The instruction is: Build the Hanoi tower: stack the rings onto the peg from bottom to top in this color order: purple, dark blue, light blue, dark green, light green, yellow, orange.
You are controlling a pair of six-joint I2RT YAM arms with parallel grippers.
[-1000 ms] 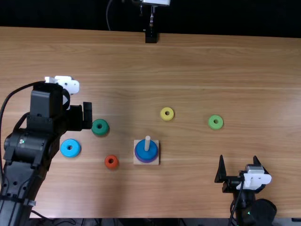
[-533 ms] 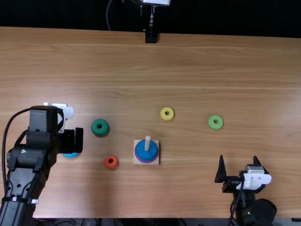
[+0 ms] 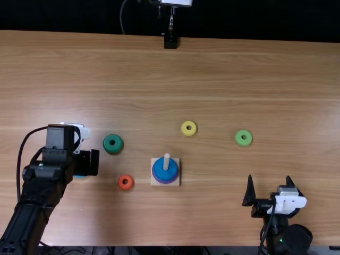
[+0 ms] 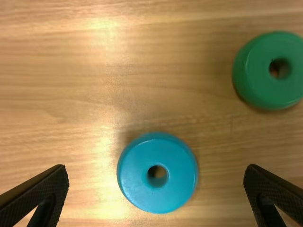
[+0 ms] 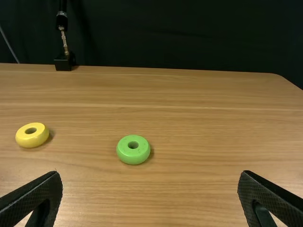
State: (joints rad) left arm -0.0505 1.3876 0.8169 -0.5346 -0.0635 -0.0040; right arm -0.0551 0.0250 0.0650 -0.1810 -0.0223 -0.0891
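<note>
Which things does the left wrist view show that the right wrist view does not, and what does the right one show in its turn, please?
Left wrist view: the light blue ring and the dark green ring, both lying flat and apart.
Right wrist view: the light green ring and the yellow ring, also apart, with a black stand at the far edge and a dark backdrop beyond.
Both: the wooden table and an open end effector, the left end effector and right end effector respectively.
</note>
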